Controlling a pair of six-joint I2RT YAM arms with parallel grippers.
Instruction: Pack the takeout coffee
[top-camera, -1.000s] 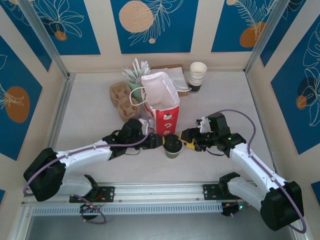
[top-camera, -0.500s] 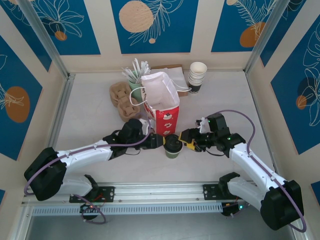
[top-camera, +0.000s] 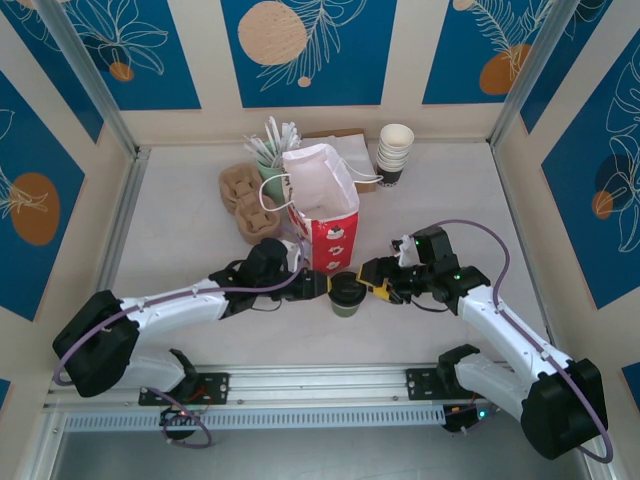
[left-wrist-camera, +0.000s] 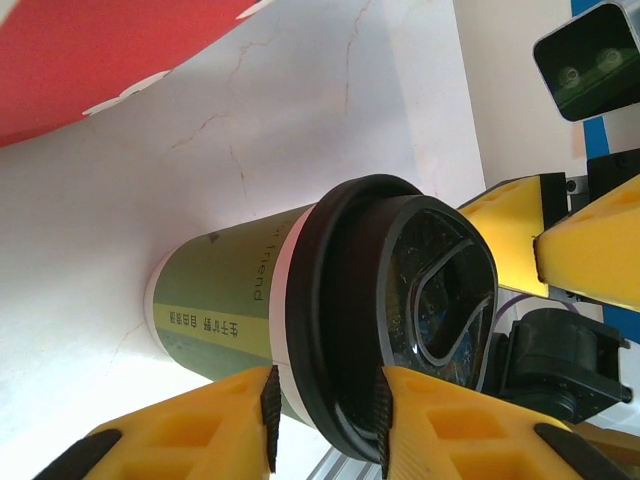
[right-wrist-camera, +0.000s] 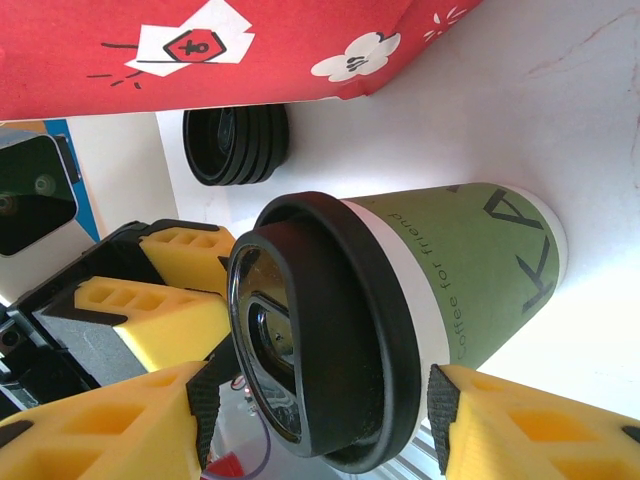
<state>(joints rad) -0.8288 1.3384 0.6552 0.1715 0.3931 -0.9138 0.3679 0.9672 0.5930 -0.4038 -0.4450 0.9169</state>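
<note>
coffee (top-camera: 347, 291): upright on desk (top-camera: 180, 230), just in front of red bag (top-camera: 325, 215) | right fingers (right-wrist-camera: 110, 420): open around coffee lid (right-wrist-camera: 310, 330) | left fingers (left-wrist-camera: 200, 430): astride lid rim from opposite side, gripping or loose cannot tell

two white arms (top-camera: 175, 303) with black joints (top-camera: 560, 405), purple cables (top-camera: 480, 223), yellow ribbed gripper fingers (right-wrist-camera: 100, 435)

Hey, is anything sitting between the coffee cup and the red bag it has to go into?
Nothing visible does. The takeout coffee stands right in front of the red bag, whose mouth is open at the top. Only the bag's own near wall would need clearing.
</note>
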